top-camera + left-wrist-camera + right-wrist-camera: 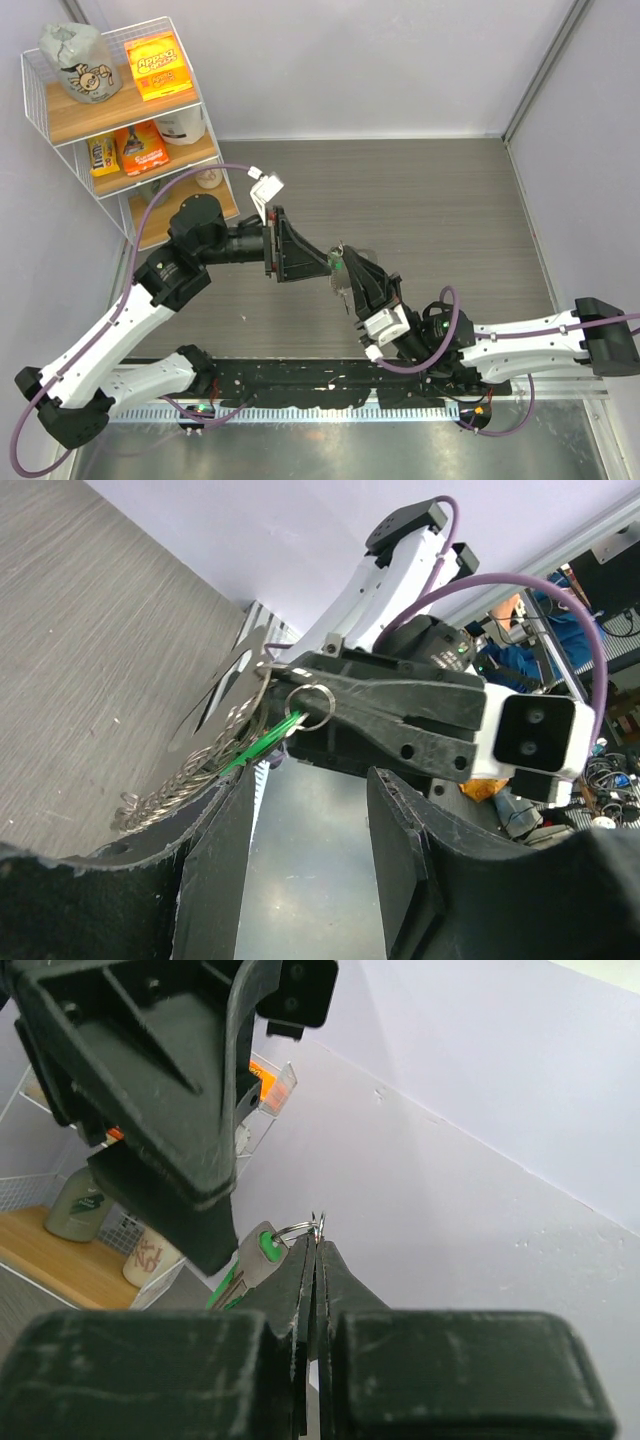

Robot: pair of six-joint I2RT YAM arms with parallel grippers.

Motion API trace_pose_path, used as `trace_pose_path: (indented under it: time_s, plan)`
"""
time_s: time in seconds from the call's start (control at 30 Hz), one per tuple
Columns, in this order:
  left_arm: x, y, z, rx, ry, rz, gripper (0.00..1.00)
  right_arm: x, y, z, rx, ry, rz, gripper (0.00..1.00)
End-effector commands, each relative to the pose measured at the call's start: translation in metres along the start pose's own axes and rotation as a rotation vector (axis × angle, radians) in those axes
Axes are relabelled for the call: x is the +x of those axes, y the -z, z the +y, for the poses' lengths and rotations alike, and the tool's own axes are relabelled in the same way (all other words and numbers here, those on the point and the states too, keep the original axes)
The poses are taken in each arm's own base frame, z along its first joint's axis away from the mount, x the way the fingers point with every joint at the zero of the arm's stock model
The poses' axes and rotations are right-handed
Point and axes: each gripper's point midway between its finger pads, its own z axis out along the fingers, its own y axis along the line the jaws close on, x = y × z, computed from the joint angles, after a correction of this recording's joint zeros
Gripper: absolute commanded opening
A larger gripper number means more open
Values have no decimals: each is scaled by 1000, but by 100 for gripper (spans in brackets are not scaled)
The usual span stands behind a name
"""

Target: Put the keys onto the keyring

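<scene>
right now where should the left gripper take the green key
Probably the blade of the green key, not its head: the head lies against the shut right gripper, by the small ring it pinches. Bring the open left gripper from the side away from it, across the flat faces.

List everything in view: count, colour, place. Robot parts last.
Small green-headed metal key: one, green and silver, by the right gripper.
Thin silvery chain keyring: one, silver, pinched by the right gripper.
Orange cardboard box: one, orange, top shelf.
Grey printed bag: one, grey, top shelf.
White wire shelf rack: one, white, far left corner.
Grey wood-grain table: one, grey, under the arms.
Left gripper: one, black, open, facing the key.
Right gripper: one, black, shut on the keyring.
</scene>
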Motion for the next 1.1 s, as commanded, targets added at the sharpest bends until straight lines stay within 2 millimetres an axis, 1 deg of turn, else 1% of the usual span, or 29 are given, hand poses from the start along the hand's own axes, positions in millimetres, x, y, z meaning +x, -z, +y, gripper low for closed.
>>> trace_pose_path:
  time_s: [0.0, 0.03, 0.1, 0.23, 0.3, 0.37, 0.4, 0.43, 0.47, 0.5, 0.53, 0.57, 0.6, 0.7, 0.83, 0.93, 1.07]
  plan:
    - [-16, 13, -33, 64, -87, -38, 54, -19, 5, -37, 126, -112, -92, 5]
    - [-17, 14, -36, 71, -95, -42, 54, -19, 7, -35, 118, -118, -101, 5]
    - [-19, 18, -44, 87, -122, -48, 55, -22, 11, -41, 121, -148, -116, 5]
    - [-24, 24, -53, 92, -178, -58, 55, -26, 17, -48, 109, -208, -137, 5]
    - [-25, 25, -56, 104, -213, -58, 55, -29, 20, -48, 81, -244, -151, 5]
    - [-28, 25, -57, 109, -246, -62, 55, -35, 26, -52, 62, -295, -179, 5]
    - [-29, 24, -57, 112, -262, -61, 55, -37, 27, -47, 31, -323, -190, 5]
    - [-30, 24, -58, 118, -280, -64, 55, -42, 31, -55, 40, -348, -211, 5]
    - [-31, 24, -59, 125, -293, -67, 55, -46, 32, -54, 23, -382, -233, 5]
    - [-32, 22, -61, 142, -306, -67, 55, -49, 35, -56, 11, -411, -241, 5]
    - [-32, 21, -65, 167, -320, -65, 55, -51, 36, -53, -13, -416, -252, 5]
    - [-34, 20, -66, 178, -326, -67, 55, -55, 39, -57, -13, -451, -271, 5]
    - [-35, 18, -68, 199, -329, -63, 55, -57, 41, -55, -35, -458, -284, 5]
    - [-38, 15, -78, 271, -343, -53, 55, -68, 47, -57, -72, -520, -323, 5]
    - [-42, 13, -91, 358, -401, -48, 55, -77, 50, -55, -139, -603, -325, 5]
    - [-37, 16, -102, 441, -466, -32, 56, -81, 53, -55, -178, -673, -307, 5]
    - [-33, 19, -111, 494, -531, -21, 57, -84, 55, -50, -224, -748, -290, 5]
